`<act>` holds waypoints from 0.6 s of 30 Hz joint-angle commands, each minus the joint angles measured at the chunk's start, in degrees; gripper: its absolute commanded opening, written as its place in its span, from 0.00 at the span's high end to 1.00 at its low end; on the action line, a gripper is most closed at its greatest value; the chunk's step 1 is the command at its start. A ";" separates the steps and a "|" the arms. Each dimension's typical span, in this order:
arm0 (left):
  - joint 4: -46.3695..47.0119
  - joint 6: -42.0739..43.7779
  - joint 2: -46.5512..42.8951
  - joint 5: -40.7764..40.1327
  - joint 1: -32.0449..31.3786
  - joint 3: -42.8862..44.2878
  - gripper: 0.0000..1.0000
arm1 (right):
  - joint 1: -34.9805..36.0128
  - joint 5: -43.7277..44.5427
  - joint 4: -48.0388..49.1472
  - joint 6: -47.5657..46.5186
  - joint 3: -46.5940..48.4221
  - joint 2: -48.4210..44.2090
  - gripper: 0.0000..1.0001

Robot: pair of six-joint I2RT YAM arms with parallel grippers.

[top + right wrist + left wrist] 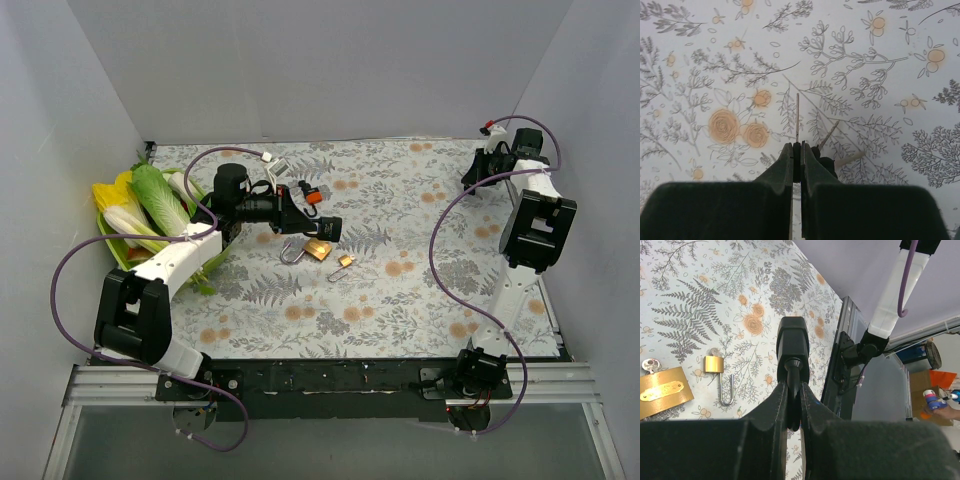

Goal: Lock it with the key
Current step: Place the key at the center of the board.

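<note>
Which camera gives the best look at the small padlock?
Left wrist view: the small padlock lies close and sharp, brass body and steel shackle distinct, beside the larger padlock. The top external view shows it only as a tiny brass speck. The right wrist view misses it entirely.

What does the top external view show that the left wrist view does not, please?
Only the top view: the vegetable basket at the left and the right gripper in the far right corner. Both: a black object clamped in the left gripper, the large padlock and the small padlock on the floral cloth.
</note>
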 commanded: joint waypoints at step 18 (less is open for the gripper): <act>-2.68 -5.99 3.38 1.82 -2.73 4.53 1.00 | 5.46 -5.08 2.70 -9.49 -6.56 -16.91 0.20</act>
